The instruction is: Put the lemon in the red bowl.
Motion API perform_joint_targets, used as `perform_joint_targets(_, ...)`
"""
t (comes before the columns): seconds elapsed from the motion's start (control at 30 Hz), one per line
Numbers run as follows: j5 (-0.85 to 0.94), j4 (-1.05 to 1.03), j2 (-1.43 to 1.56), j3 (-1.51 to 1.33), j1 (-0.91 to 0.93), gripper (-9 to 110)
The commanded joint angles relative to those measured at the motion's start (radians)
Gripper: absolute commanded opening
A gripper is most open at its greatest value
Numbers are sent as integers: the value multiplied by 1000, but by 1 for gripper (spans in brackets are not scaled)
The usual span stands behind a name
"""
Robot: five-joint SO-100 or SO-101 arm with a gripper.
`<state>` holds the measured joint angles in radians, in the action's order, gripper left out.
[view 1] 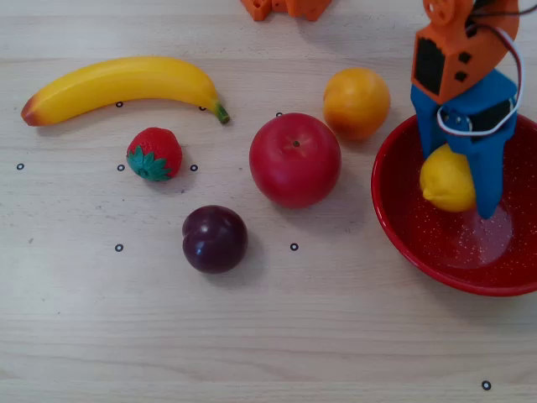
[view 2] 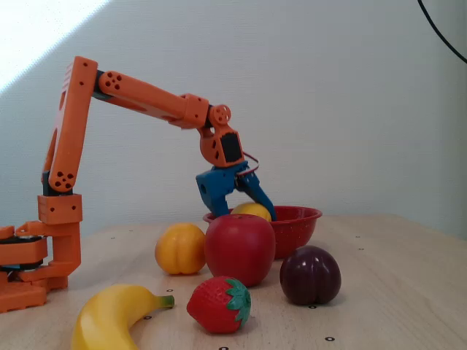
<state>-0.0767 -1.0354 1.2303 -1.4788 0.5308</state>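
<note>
Gripping the lemon (view 1: 446, 178) — smooth, bright yellow oval — blue gripper (view 1: 460, 201) clamped on it, inside the red bowl (view 1: 403, 243).

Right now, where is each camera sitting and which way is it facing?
Overhead view: above the table, looking straight down at the fruit and the red bowl; the blue claw and orange wrist show, holding the lemon inside the bowl.
Fixed view: low at table height, facing a pale wall across the table; the whole orange arm, base included, shows.
Shared: claw, lemon, red bowl, banana, strawberry, plum.
</note>
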Motion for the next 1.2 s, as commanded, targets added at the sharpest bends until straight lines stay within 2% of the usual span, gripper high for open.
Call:
perform_joint_targets(0.0, 15, 6, 32, 143, 25, 37)
perform_joint_targets(0.1, 25, -8, 12, 193, 29, 43)
perform_joint_targets(0.2, 32, -28, 32, 236, 28, 40)
perform_joint_targets(0.3, 38, -49, 86, 281, 12, 31)
perform_joint_targets(0.5, -2, -120, 278, 281, -64, 0)
perform_joint_targets(0.67, -23, -184, 474, 176, -183, 0)
perform_joint_targets(0.83, -41, -163, 683, -21, -330, 0)
perform_joint_targets(1.17, -126, 72, 1333, -787, -537, 0)
